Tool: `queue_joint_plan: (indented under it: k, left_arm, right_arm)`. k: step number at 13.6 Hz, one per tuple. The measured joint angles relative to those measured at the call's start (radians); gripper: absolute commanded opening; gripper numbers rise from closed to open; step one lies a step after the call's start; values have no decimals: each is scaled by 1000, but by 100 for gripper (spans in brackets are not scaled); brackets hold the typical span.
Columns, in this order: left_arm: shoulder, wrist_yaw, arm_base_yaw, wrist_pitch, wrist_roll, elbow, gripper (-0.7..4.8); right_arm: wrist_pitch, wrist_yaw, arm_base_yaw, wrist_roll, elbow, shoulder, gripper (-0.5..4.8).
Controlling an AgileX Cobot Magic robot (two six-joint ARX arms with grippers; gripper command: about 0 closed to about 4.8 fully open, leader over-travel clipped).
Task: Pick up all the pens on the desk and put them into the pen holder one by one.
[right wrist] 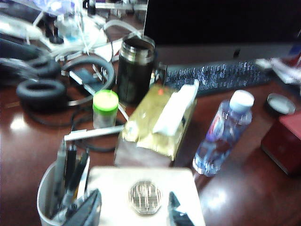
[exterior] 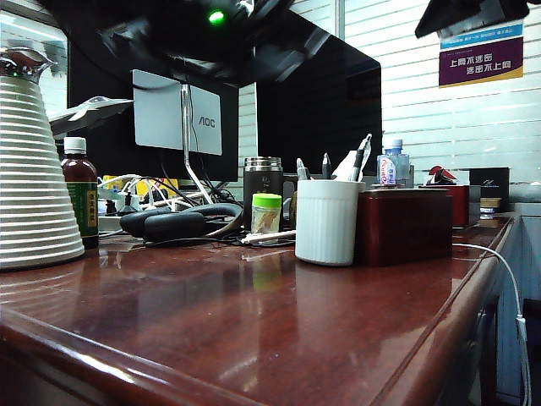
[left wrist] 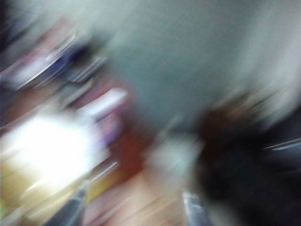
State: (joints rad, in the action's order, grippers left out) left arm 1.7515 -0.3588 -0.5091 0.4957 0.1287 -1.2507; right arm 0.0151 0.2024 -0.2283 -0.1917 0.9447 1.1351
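The left gripper (left wrist: pixel 134 209) shows in its own wrist view only as two dark fingertips low in a smeared picture — the tips stand apart with nothing visible between them, so it reads as released; everything past it is blur.

The right gripper (right wrist: pixel 134 212) hangs above the worktop, its two dark fingers (right wrist: pixel 89 209) spread and empty, over a pale flat lid with a round metal grille. Just beside it stands the white ribbed cylindrical pen holder (right wrist: pixel 47 197), with several dark and grey pens (right wrist: pixel 70 172) upright inside. In the exterior view the pen holder (exterior: pixel 326 222) sits near the desk's right edge, touching or just short of the dark red rectangular box (exterior: pixel 404 224), pen tips (exterior: pixel 325 165) rising above its rim.

Behind the holder, a thin white pen (exterior: pixel 269 238) lies flat on the glossy reddish-brown wooden desk (exterior: pixel 254 330). Near it stand a small green-capped jar (exterior: pixel 266 213) and a dark steel travel mug (exterior: pixel 262 182). To the left lie black headphones (exterior: pixel 177 222), and to the right stands a clear water bottle (right wrist: pixel 221 134).
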Motion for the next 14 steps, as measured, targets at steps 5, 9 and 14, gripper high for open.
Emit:
queue_joint_plan:
  k: [5,9,14]
  left_arm:
    - [188,3,156,-551,-111,-404,342]
    - [442,55,150,-740,-201,-531,341]
    - [541,89,150,-612,-290,-537,341]
  right_arm:
    - [-35,0,0,0,0,25,184]
    - [-60,0,0,0,0,64,184]
    - [-55,0,0,0,0,93,184]
